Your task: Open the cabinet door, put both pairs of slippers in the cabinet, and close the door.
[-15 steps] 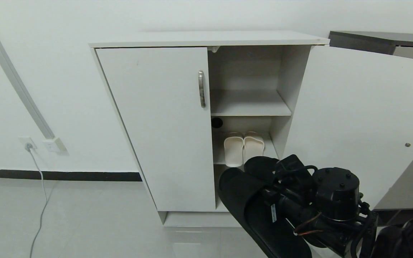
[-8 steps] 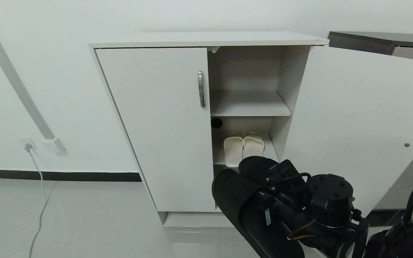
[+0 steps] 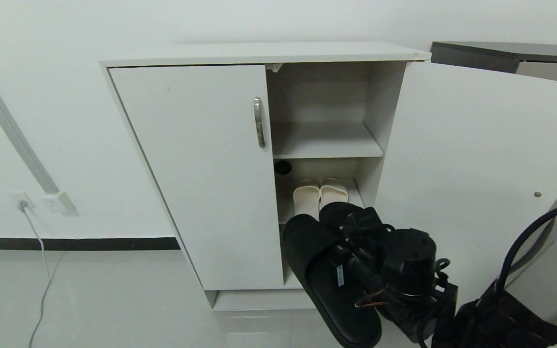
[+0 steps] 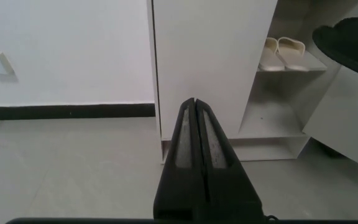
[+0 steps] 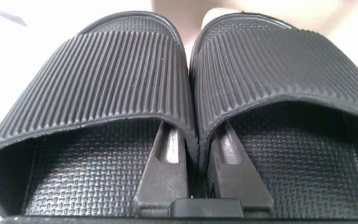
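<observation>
The right gripper (image 5: 197, 177) is clamped on the black slippers (image 5: 191, 81). One of its fingers (image 5: 163, 168) sits inside each slipper under the strap, and together they squeeze the two inner side walls. In the head view this gripper (image 3: 351, 253) holds the pair (image 3: 327, 261) tilted, toes up toward the cabinet (image 3: 259, 48), in front of its open half. The toes overlap the shelf edge where the white slippers (image 3: 319, 193) already lie side by side; whether they have crossed the cabinet's front cannot be told. The right door (image 3: 476, 159) stands swung wide and the left door (image 3: 196, 169) is shut.

The left gripper (image 4: 194, 102) is closed on nothing, well above the floor (image 4: 73, 168) before the left door.

The step in hand appears to be stowing the second pair. The next move probably calls for lowering the pair into the bottom compartment (image 4: 278, 118), which looks free. The gripper would then let go and back out clear of the white pair, leaving the right door to be closed.
</observation>
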Robot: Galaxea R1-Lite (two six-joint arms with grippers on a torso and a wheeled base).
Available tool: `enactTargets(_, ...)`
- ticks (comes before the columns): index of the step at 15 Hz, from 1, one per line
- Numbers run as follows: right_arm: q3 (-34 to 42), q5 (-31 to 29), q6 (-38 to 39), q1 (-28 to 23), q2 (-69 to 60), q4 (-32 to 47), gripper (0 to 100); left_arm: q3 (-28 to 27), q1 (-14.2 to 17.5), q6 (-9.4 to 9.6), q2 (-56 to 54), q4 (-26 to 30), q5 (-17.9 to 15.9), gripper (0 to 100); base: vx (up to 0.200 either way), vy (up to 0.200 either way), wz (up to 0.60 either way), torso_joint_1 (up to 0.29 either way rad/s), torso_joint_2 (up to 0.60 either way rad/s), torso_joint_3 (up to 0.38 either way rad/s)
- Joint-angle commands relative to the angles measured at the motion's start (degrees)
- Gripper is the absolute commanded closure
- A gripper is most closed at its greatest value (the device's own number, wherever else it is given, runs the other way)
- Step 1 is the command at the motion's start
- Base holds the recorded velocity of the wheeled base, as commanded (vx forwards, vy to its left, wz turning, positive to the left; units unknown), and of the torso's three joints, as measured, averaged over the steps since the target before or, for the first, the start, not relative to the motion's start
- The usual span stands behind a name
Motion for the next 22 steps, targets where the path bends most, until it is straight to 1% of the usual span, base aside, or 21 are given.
enactTargets(1,-12.08,-8.74,6.55,2.36,0.30,14.04,100,0.00,0.01,0.09,0.07,0.00,0.02,100,0.000,0.000,0.00,0.000,0.00,0.000)
enactTargets(2,-15.85,-11.99,8.48,3.15,-0.22,20.37,100,0.00,0.01,0.09,0.07,0.00,0.02,100,0.000,0.000,0.00,0.000,0.00,0.000)
enactTargets(3,-20.95,-14.63,11.21,3.77,-1.45,28.90,100,0.00,0.01,0.00,0.07,0.00,0.02,100,0.000,0.000,0.00,0.000,0.00,0.000)
enactTargets(6,-34.93,-18.49,17.01,3.77,-4.53,52.10,100,0.00,0.01,0.00,0.07,0.00,0.02,100,0.000,0.000,0.00,0.000,0.00,0.000)
enactTargets(7,-39.23,-20.78,17.71,3.59,-4.62,56.50,100,0.00,0.01,0.00,0.07,0.00,0.02,100,0.000,0.000,0.00,0.000,0.00,0.000)
enactTargets(9,-43.72,-21.74,14.81,3.24,-4.71,57.46,100,0.00,0.01,0.00,0.07,0.00,0.11,100,0.000,0.000,0.00,0.000,0.00,0.000)
enactTargets(10,-44.68,-21.83,13.14,2.98,-4.71,57.20,100,0.00,0.01,0.00,0.07,0.00,0.11,100,0.000,0.000,0.00,0.000,0.00,0.000)
enactTargets(12,-46.53,-21.83,12.44,2.89,-4.53,57.55,100,0.00,0.01,0.00,0.07,0.00,0.11,100,0.000,0.000,0.00,0.000,0.00,0.000)
enactTargets(22,-46.35,-21.83,12.61,1.83,-3.21,57.37,100,0.00,0.01,0.09,0.07,0.00,0.02,100,0.000,0.000,0.00,0.000,0.00,0.000)
